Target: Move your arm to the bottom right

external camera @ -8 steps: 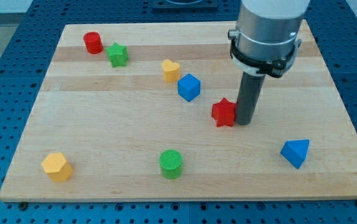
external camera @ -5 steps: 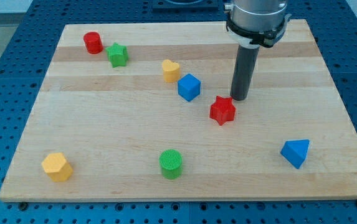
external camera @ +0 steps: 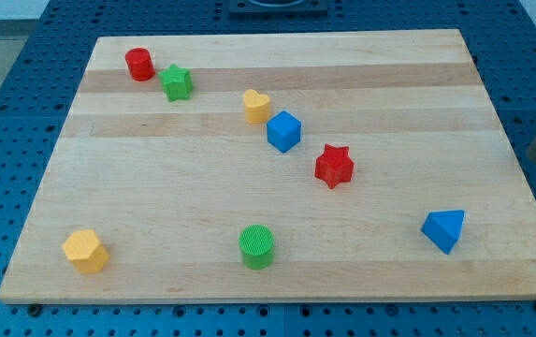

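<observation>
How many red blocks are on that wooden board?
2. A red cylinder sits near the view's top left corner, and a red star lies right of centre. None looks hidden.

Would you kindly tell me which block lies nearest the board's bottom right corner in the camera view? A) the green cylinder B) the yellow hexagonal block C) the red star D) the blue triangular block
D: the blue triangular block sits low at the view's right, nearer that corner than the green cylinder or the red star.
</observation>
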Robot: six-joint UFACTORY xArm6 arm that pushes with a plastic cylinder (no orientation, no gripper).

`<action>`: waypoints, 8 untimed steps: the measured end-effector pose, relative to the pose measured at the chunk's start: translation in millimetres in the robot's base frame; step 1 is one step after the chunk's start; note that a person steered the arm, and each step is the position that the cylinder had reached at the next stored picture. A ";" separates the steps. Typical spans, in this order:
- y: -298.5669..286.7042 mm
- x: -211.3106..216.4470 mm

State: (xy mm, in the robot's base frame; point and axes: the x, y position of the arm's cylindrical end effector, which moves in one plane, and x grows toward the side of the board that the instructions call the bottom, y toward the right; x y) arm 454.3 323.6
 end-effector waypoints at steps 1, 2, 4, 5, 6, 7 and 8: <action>19.6 0.0; 3.0 34.9; -34.9 79.7; -64.8 80.0; -64.8 80.0; -70.5 80.0; -83.4 79.9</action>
